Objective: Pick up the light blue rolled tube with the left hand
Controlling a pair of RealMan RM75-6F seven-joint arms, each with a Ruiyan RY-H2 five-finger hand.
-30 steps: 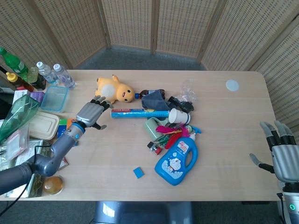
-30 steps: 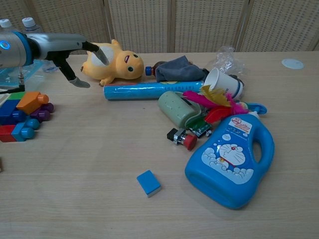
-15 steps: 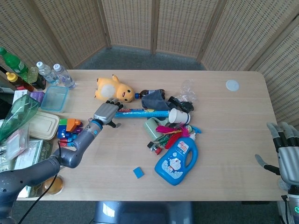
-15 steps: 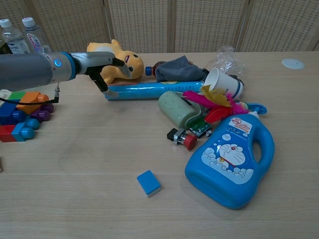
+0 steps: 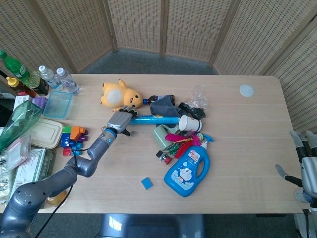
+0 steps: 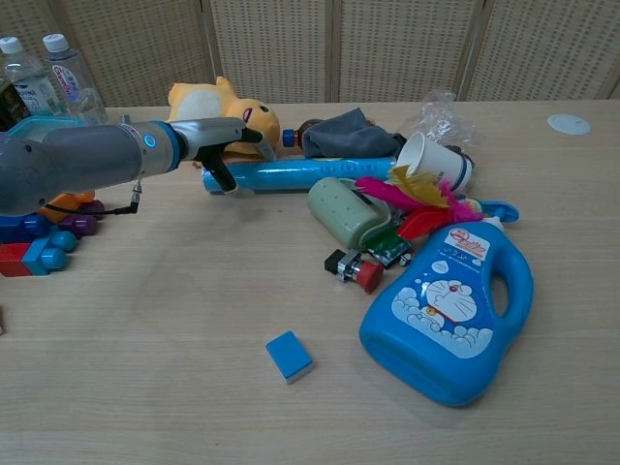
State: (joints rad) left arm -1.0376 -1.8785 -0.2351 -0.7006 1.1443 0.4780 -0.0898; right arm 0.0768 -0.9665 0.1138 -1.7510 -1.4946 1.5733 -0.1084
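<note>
Toward the upper left of your chest view lies a yellow plush toy (image 6: 221, 119), with a dark cloth (image 6: 341, 134) to its right. At center right you have a white paper cup (image 6: 432, 160) on its side, a green cylindrical object (image 6: 344, 210) beside it, and bright feathers (image 6: 418, 200) spilling over a blue detergent bottle (image 6: 453, 312). A small blue block (image 6: 289, 356) sits alone at lower center. Colored building blocks (image 6: 44, 228) crowd the left edge, and water bottles (image 6: 48, 73) stand at the upper left corner.
</note>
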